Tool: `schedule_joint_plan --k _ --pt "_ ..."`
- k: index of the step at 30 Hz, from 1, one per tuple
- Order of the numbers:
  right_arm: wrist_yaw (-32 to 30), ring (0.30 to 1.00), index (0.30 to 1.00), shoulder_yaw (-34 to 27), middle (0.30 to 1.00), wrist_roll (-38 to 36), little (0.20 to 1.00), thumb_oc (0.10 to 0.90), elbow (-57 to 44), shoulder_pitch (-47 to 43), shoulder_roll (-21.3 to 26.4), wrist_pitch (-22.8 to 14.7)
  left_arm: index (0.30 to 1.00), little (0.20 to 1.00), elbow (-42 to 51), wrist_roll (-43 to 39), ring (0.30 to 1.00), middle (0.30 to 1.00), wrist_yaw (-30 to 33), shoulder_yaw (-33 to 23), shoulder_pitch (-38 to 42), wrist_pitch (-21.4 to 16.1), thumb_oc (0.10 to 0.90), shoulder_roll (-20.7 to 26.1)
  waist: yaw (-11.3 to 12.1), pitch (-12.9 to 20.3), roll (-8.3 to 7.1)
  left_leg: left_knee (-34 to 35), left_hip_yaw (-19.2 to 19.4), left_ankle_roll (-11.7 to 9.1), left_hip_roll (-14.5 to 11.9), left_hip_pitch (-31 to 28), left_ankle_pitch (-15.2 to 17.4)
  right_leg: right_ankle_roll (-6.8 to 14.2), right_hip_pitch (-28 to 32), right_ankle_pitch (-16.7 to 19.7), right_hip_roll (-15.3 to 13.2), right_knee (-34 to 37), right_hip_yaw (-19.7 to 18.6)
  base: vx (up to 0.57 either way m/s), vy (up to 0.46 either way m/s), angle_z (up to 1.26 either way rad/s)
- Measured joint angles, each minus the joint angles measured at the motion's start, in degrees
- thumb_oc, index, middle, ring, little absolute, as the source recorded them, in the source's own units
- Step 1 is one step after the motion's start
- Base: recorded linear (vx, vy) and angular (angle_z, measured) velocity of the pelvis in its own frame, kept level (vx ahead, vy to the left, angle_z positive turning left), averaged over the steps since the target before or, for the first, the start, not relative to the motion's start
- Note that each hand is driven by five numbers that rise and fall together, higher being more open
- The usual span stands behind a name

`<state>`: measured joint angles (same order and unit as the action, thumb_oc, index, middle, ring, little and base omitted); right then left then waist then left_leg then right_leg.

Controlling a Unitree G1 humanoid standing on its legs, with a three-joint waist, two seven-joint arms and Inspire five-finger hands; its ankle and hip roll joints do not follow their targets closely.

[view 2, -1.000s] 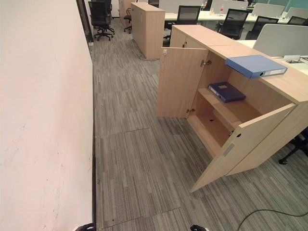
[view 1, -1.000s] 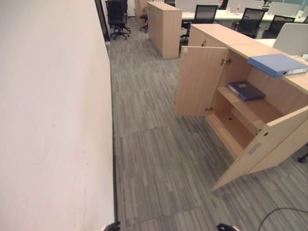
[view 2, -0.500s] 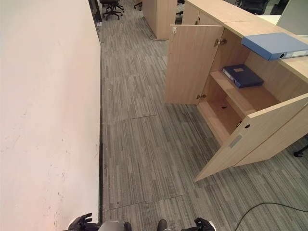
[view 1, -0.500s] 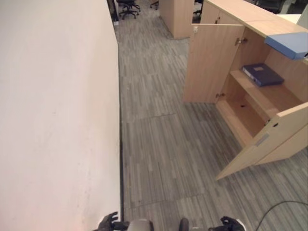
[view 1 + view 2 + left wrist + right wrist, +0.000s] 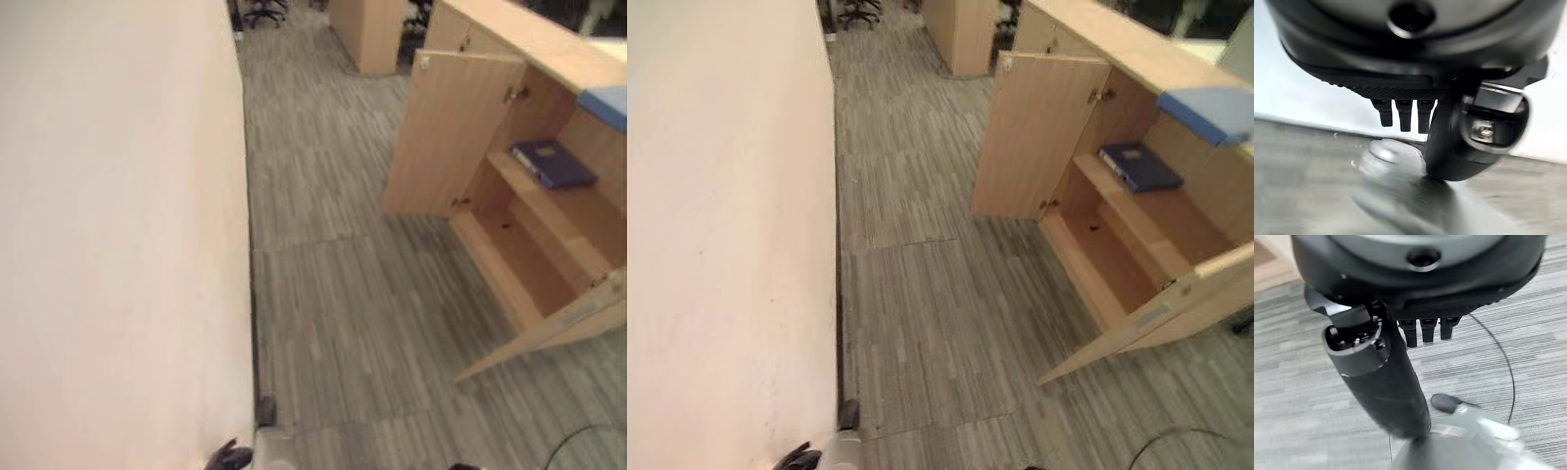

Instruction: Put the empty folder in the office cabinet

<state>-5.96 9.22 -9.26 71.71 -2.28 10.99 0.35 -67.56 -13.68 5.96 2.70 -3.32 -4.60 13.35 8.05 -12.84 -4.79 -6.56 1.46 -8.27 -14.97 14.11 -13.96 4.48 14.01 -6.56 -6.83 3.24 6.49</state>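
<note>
An office cabinet (image 5: 1087, 59) of light wood stands at the right with both doors swung open. A light blue folder (image 5: 1213, 113) lies flat on its top. On the upper shelf inside lies a dark blue folder (image 5: 1138, 166), also seen as the dark blue folder (image 5: 552, 164). The lower shelf (image 5: 1107, 269) holds nothing. My left hand (image 5: 227, 456) hangs low by the wall, far from the cabinet, with its fingers (image 5: 1403, 115) relaxed and nothing in them. My right hand (image 5: 1386, 391) hangs over the carpet, fingers relaxed and holding nothing.
A long white wall (image 5: 108, 245) runs along the left. The far cabinet door (image 5: 1034, 137) and the near door (image 5: 554, 328) jut out into the grey carpet aisle (image 5: 333, 284). A second wooden cabinet (image 5: 367, 29) and an office chair (image 5: 260, 12) stand at the far end.
The camera has swung, so the cabinet sits further right and the light blue folder nears the edge. The left hand has sunk towards the bottom edge.
</note>
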Motion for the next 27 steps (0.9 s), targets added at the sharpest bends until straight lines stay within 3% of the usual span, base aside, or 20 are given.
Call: schedule_joint_plan --k 3,4,5,6,8,10,11,13,14,15,16,18,20,21,22,23,24,25,26,27 --pt "0.4 0.900 0.900 0.0 0.900 0.0 0.900 0.800 0.0 -2.3 0.3 -0.6 0.900 0.900 -1.2 1.0 0.900 0.900 0.1 0.4 0.1 1.0 0.800 0.2 0.1 1.0 -0.06 2.0 0.2 -0.8 0.6 -0.2 1.3 1.4 -0.9 -0.8 0.1 -0.2 -1.4 0.25 0.267 -0.21" --pt "0.3 0.900 0.900 -0.2 0.900 0.0 0.900 0.800 0.0 -2.7 1.5 -1.0 0.900 0.900 -2.3 1.0 0.900 0.900 -0.4 1.3 0.6 1.8 0.800 -0.9 -0.2 1.7 0.60 3.8 2.5 1.3 3.7 -1.2 2.5 2.6 -1.3 -1.4 -1.4 -1.9 -1.3 0.20 0.263 -0.24" --pt "0.4 0.900 0.900 0.2 0.900 0.0 0.900 0.800 0.0 -2.6 2.8 -1.0 0.900 0.900 -2.4 0.8 0.900 0.900 -1.2 2.2 -0.3 2.2 0.800 -1.7 -0.2 2.6 2.42 7.5 3.2 3.8 3.6 -3.1 0.8 2.7 -2.2 -1.5 -0.6 -4.1 -1.8 0.13 0.189 -0.23" --pt "0.5 0.900 0.900 0.7 0.900 0.0 0.900 0.800 -0.2 -2.5 3.2 -1.0 0.900 0.900 -3.2 0.0 0.900 0.900 -2.1 1.3 -0.6 2.9 0.800 -2.3 -0.1 3.4 3.40 8.9 3.9 3.7 3.5 -4.6 2.0 3.3 -2.3 -2.0 -0.2 -5.6 -1.9 0.13 0.196 -0.19" --pt "0.0 0.900 0.900 1.3 0.900 0.0 0.900 0.800 0.0 -2.1 0.3 -0.8 0.900 0.900 -3.2 -3.3 0.900 0.900 -2.8 0.0 -2.0 2.8 0.800 -1.7 1.0 3.9 1.24 9.3 4.5 4.7 3.5 -6.0 2.7 4.0 -6.0 -2.9 -1.7 -14.5 -0.9 0.13 0.242 0.06" --pt "0.5 0.900 0.900 1.2 0.900 0.0 0.900 0.800 -0.1 -2.2 -1.7 -0.6 0.900 0.900 -4.0 -4.3 0.900 0.900 -3.2 1.4 -2.0 4.2 0.800 -0.9 0.8 4.7 -0.10 8.5 4.5 5.8 5.6 -6.4 5.1 3.5 -13.2 -1.9 -4.8 -31.1 3.1 0.19 0.348 0.50" --pt "0.5 0.900 0.900 1.2 0.900 -0.1 0.900 0.800 -0.2 -2.2 -2.2 -0.6 0.900 0.900 -3.9 -3.5 0.900 0.900 -2.9 1.8 -2.3 4.2 0.800 -0.7 0.9 4.7 -0.12 8.5 4.4 5.4 5.9 -6.6 5.4 3.5 -13.8 -0.9 -5.4 -32.6 4.3 0.12 0.196 0.28" --pt "0.4 0.900 0.900 0.8 0.900 -0.5 0.900 0.800 -2.7 -2.7 -2.1 -1.0 0.900 0.900 -4.1 -2.4 0.900 0.900 -2.8 3.2 -2.5 4.6 0.800 -0.7 0.8 4.3 0.74 8.4 4.7 6.1 6.8 -7.5 6.8 4.2 -15.7 3.7 -5.4 -37.9 4.7 0.36 0.341 0.25" --pt "0.4 0.900 0.900 0.8 0.900 -0.5 0.900 0.800 -4.8 -2.7 -1.5 -1.2 0.900 0.900 -4.2 -1.7 0.900 0.900 -3.5 3.7 -2.5 4.6 0.800 -1.1 0.0 3.7 1.92 7.5 5.6 7.5 6.8 -8.0 8.1 4.0 -18.6 8.9 -5.6 -43.0 3.3 0.48 0.389 0.11" --pt "0.2 0.900 0.900 0.3 0.900 -0.5 0.900 0.800 -4.4 -3.5 -1.7 -2.6 0.900 0.900 -4.3 -1.5 0.900 0.900 -3.8 4.1 -3.2 4.8 0.800 -1.3 -1.7 2.9 3.01 9.8 5.5 9.3 6.4 -11.3 9.8 5.9 -24.3 16.0 -6.2 -53.1 1.5 0.31 0.081 0.00" --pt "0.2 0.900 0.900 0.3 0.900 -0.5 0.900 0.800 -4.6 -3.8 -1.7 -2.9 0.900 0.900 -4.4 0.4 0.900 0.900 -3.3 5.7 -3.3 5.1 0.800 -1.3 -3.0 2.4 4.13 11.4 5.8 8.6 5.6 -13.8 9.9 6.9 -27.2 7.3 -6.6 -54.2 1.8 0.32 0.043 -0.04" --pt "0.0 0.900 0.900 0.7 0.900 -0.5 0.900 0.800 -4.5 -4.6 -1.0 -2.9 0.900 0.900 -4.2 2.9 0.900 0.900 -2.5 7.4 -3.5 5.1 0.800 -1.2 -4.4 1.8 5.54 11.6 8.1 7.8 4.8 -16.8 12.1 4.5 -34.7 -1.2 -6.5 -39.7 7.8 0.32 -0.008 -0.24" --pt "0.0 0.900 0.900 -0.3 0.900 -2.1 0.900 0.800 -4.8 -4.1 0.3 -2.8 0.900 0.900 -4.1 3.4 0.900 0.900 -1.7 7.3 -3.8 5.1 0.800 -0.7 -7.0 1.7 5.90 11.5 7.6 6.2 5.3 -18.4 13.5 3.2 -37.0 1.4 -5.5 -29.1 10.4 0.46 -0.065 0.34" --pt "0.1 0.900 0.900 -2.2 0.900 -2.2 0.900 0.800 -3.8 -4.5 0.7 -3.1 0.900 0.900 -3.8 3.6 0.900 0.900 -0.8 7.3 -4.6 4.4 0.800 0.0 -8.0 2.1 5.94 11.6 7.1 4.5 5.0 -20.1 15.6 4.4 -36.3 0.5 -4.2 -20.4 9.8 0.31 -0.045 0.84" --pt "-0.1 0.900 0.900 -2.8 0.900 -2.2 0.900 0.800 -3.7 -4.3 0.6 -3.0 0.900 0.900 -3.7 3.5 0.900 0.900 -0.4 7.1 -4.5 3.8 0.800 1.4 -8.2 2.7 4.42 11.6 5.6 4.2 6.2 -21.1 16.4 4.6 -34.7 -0.2 -4.0 -16.2 9.9 0.17 -0.024 0.82" --pt "0.0 0.900 0.900 -3.0 0.900 -2.2 0.900 0.800 -3.4 -3.2 1.0 -2.8 0.900 0.900 -3.8 3.6 0.900 0.900 -0.3 7.2 -3.9 3.2 0.800 2.3 -8.8 2.7 3.67 11.6 3.9 2.7 7.3 -22.3 17.7 3.9 -34.3 2.0 -4.5 -15.6 8.8 0.29 -0.095 0.67" --pt "-0.1 0.900 0.900 -3.4 0.900 -2.2 0.900 0.800 -3.0 -3.4 1.6 -2.7 0.900 0.900 -3.7 3.6 0.900 0.900 -0.1 7.1 -3.1 2.9 0.800 1.8 -8.7 2.9 4.67 11.2 2.1 2.5 6.4 -22.4 18.6 4.8 -34.1 3.6 -3.7 -16.3 9.0 0.59 -0.197 0.25" --pt "-0.4 0.900 0.900 -3.1 0.900 -1.6 0.900 0.800 -1.7 -4.7 3.2 -3.2 0.900 0.900 -2.6 4.1 0.900 0.900 -0.4 7.2 -0.8 2.3 0.800 1.4 -8.2 3.2 5.80 5.3 1.3 0.2 7.7 -21.2 21.5 5.9 -34.2 4.4 -2.6 -15.6 8.4 0.74 -0.267 0.00" --pt "-0.5 0.900 0.900 -3.1 0.900 -1.2 0.900 0.800 -1.2 -4.8 4.0 -3.2 0.900 0.900 -2.3 5.1 0.900 0.900 -0.3 7.1 -0.3 2.0 0.800 0.9 -9.1 3.2 7.14 3.7 1.1 0.2 8.3 -21.7 22.7 6.4 -33.3 4.1 -2.0 -14.5 10.0 0.46 -0.169 -0.18" --pt "-0.6 0.900 0.900 -2.8 0.900 -0.5 0.900 0.800 -0.7 -4.6 4.9 -3.2 0.900 0.900 -1.5 5.6 0.900 0.900 -0.5 7.0 0.2 1.6 0.800 0.7 -10.1 3.1 8.41 4.1 1.1 -0.2 8.7 -22.9 23.6 8.7 -33.9 2.3 -1.9 -15.9 11.9 0.30 -0.100 0.01"
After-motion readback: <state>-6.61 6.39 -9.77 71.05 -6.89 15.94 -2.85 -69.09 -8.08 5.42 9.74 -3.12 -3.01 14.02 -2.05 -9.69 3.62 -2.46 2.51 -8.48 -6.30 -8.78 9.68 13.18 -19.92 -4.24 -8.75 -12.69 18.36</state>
